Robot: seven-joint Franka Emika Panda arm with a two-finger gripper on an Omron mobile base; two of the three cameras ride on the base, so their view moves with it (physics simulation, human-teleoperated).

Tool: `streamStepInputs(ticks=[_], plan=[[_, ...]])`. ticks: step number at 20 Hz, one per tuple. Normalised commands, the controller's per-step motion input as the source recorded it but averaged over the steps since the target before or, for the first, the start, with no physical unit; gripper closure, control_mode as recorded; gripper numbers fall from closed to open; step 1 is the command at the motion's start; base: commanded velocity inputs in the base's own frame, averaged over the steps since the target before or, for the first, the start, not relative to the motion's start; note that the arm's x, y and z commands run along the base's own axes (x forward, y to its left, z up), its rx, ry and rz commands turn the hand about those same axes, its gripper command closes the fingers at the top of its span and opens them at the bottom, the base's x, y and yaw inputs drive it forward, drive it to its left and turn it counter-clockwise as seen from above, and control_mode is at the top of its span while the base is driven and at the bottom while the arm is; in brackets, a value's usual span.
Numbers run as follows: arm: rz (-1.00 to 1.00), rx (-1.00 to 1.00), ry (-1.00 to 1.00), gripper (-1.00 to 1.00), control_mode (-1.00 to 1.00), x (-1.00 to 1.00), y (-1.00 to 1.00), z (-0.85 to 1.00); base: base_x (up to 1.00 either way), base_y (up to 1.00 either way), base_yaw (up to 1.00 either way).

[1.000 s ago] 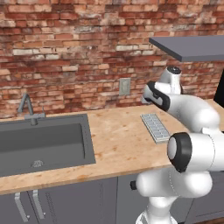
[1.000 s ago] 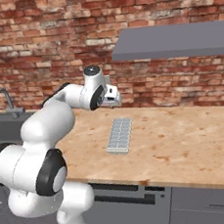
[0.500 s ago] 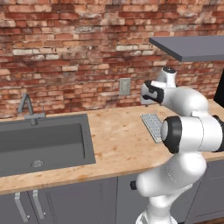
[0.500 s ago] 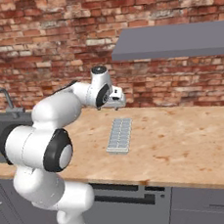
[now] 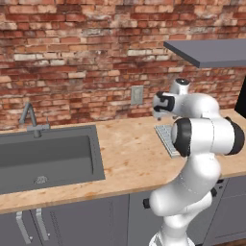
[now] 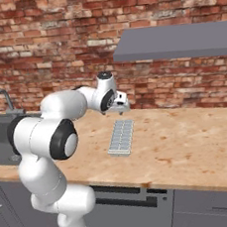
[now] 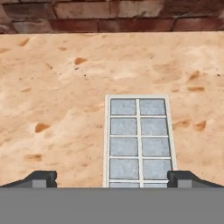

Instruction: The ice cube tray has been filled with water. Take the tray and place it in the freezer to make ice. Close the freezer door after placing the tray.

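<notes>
End effector spread wide above ice cube tray on counter

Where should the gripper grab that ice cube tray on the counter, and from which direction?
Probably from above, across the narrow width. The ice cube tray lies flat on the wooden counter, so only its long side rims offer edges. The open gripper does not yet straddle its near end; a grip nearer mid-length would keep it level.

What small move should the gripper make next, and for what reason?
Probably shift right to centre over the ice cube tray. The gripper is open and above the tray's near end, apart from it, with the left fingertip well out to the left and the right one over the tray, which lies flat on the wooden counter.
</notes>
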Motion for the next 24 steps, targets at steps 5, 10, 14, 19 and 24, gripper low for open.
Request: streamStepInputs(ticks=[5,10,14,19,24], plan=[[0.00,0.00,0.00,-1.00,-1.00,0.27,0.00,-0.20,0.00,0.00,0.00],[0.00,0.00,0.02,-1.00,-1.00,0.31,0.00,-0.03,0.00,0.00,0.00],[0.01,0.00,0.03,-1.00,-1.00,0.36,0.00,-0.05,0.00,0.00,0.00],[0.01,0.00,0.00,-1.00,-1.00,0.27,-0.02,-0.05,0.00,0.00,0.00],[0.00,0.00,0.00,-1.00,-1.00,0.18,-0.02,-0.09,0.00,0.00,0.00]])
